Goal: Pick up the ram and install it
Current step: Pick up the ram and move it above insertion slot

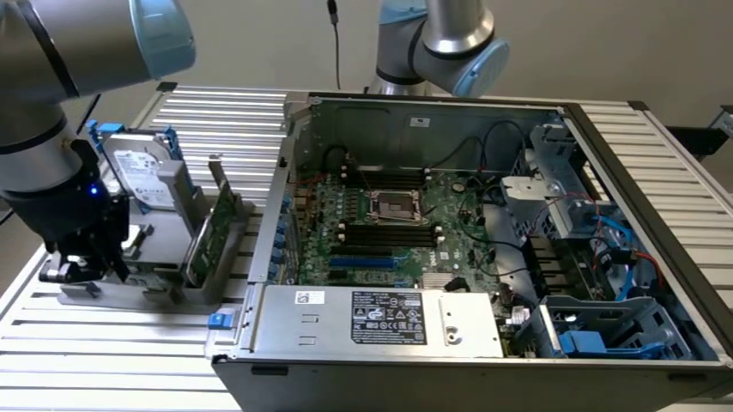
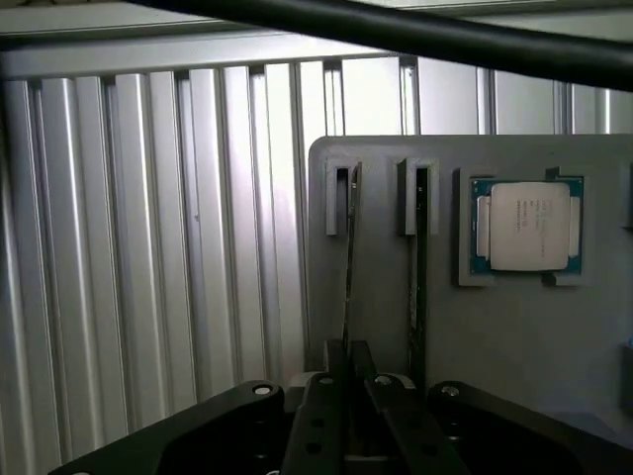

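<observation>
**QA:** Two sticks in that holder. Which one did you have?

**Op:** I had the one nearest the fixture's edge, beside the table slats (image 2: pixel 148 277). I tagged it as the ram (image 2: pixel 349 257). It hung on edge in the fingers, out of its slot of the grey fixture (image 2: pixel 554 356). The second stick (image 2: pixel 419 287) stood just beside it, not touching, with the processor chip (image 2: pixel 524 226) in its pocket past that.

**QA:** Gripper?

**Op:** My gripper (image 2: pixel 348 348) sat over the ram. The fingers (image 2: pixel 321 426) were drawn close with the thin edge running in between them — clamped on it, as I read it. In the exterior view the hard drive (image 1: pixel 143 176) stood on the same fixture. The open computer case (image 1: pixel 641 172) was well apart toward that view's right.

**QA:** Step?

**Op:** Pick-up, I judged. The grip was made, the ram was already out of its slot, and nothing was installed.

**QA:** What did the next move call for?

**Op:** Carrying the ram clear of the fixture and over to the case — I reckoned a board that thin could knock its neighbour.
</observation>
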Controlling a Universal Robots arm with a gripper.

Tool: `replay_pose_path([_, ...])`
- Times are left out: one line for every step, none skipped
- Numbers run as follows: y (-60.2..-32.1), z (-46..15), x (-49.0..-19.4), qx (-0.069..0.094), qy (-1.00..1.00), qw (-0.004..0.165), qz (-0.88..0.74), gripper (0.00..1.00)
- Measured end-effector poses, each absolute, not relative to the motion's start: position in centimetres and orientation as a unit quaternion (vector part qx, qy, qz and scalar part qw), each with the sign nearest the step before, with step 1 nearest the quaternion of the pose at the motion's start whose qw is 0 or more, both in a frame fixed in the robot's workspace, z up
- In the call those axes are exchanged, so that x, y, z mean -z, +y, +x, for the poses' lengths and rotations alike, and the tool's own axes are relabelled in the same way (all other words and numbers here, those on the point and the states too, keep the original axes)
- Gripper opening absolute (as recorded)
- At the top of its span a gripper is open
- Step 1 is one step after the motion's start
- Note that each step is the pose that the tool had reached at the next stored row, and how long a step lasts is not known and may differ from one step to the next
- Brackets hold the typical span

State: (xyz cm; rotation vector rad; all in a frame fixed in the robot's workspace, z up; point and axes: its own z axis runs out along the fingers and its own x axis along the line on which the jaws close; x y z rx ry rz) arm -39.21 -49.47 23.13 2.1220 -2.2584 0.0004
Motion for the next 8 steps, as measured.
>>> replay_pose_path([-49.5, -39.2, -23.6, 0.000, -0.729, 0.021, 0.685, 0.14])
replay_pose_path([-49.5, -39.2, -24.0, 0.000, -0.729, 0.021, 0.685, 0.14])
replay_pose_path([-49.5, -39.2, -24.5, 0.000, -0.729, 0.021, 0.685, 0.14])
replay_pose_path([-49.5, -39.2, -24.9, 0.000, -0.729, 0.021, 0.685, 0.14])
replay_pose_path([-49.5, -39.2, -25.4, 0.000, -0.729, 0.021, 0.685, 0.14])
replay_pose_path([-49.5, -39.2, -25.8, 0.000, -0.729, 0.021, 0.685, 0.14])
replay_pose_path([-49.5, -39.2, -26.3, 0.000, -0.729, 0.021, 0.685, 0.14])
replay_pose_path([-49.5, -39.2, -26.7, 0.000, -0.729, 0.021, 0.685, 0.14])
